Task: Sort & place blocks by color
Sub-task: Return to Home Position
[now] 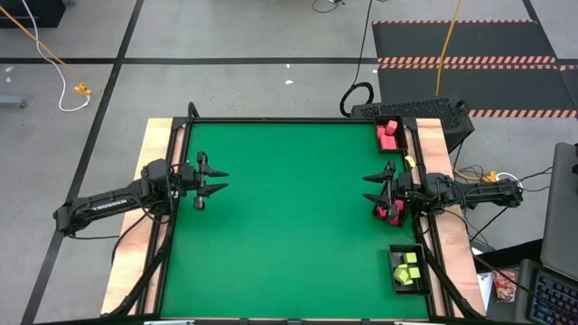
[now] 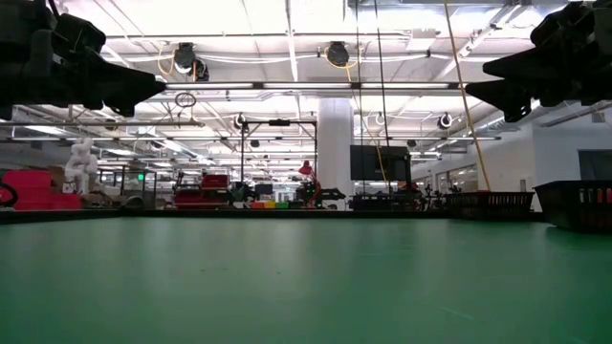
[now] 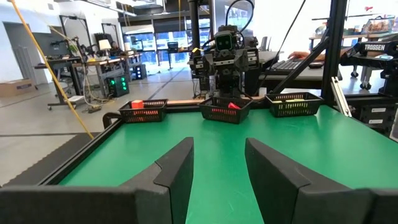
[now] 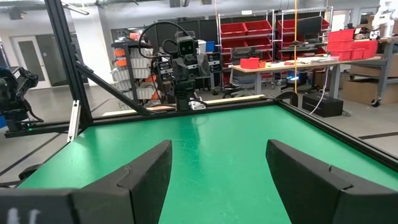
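At the right edge, blocks (image 1: pixel 389 135) lie in trays (image 1: pixel 408 248), axes indiscernible.

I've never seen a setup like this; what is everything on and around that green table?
Table: one, green top, centre.
Trays: three, black, right edge: top tray, middle tray, bottom tray, named from overhead.
Pink-red blocks: a few, top tray; more, middle tray.
Yellow-green blocks: several, bottom tray.
Left claw: one, dark, open, over the table's left side.
Right claw: one, dark, open, beside the middle tray.
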